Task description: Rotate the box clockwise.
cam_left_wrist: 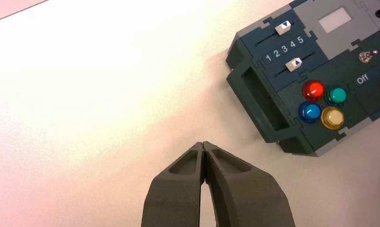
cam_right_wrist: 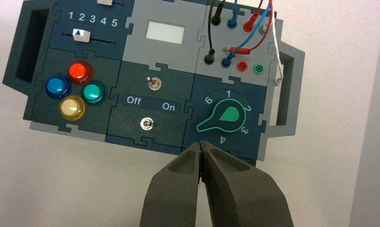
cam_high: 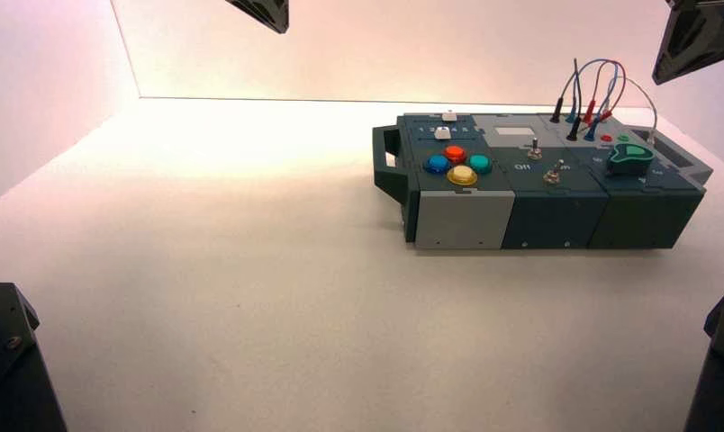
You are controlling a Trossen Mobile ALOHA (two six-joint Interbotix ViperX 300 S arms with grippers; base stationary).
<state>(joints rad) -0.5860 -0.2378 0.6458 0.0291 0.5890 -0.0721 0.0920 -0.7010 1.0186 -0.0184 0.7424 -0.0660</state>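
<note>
With both pincers closed on nothing, left (cam_left_wrist: 203, 144) off the box's (cam_high: 552, 216) left end, right (cam_right_wrist: 201, 144) by its front edge, push opposite corners evenly.

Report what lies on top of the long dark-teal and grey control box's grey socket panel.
On the grey socket panel, black, blue and red plug wires loop upward, and one red plug lies flat across it. Whatever socket sits beneath that plug is covered, so cannot be told.

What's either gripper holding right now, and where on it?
Nothing: left gripper and right gripper both have closed, bare fingers; the box sits on the table.
</note>
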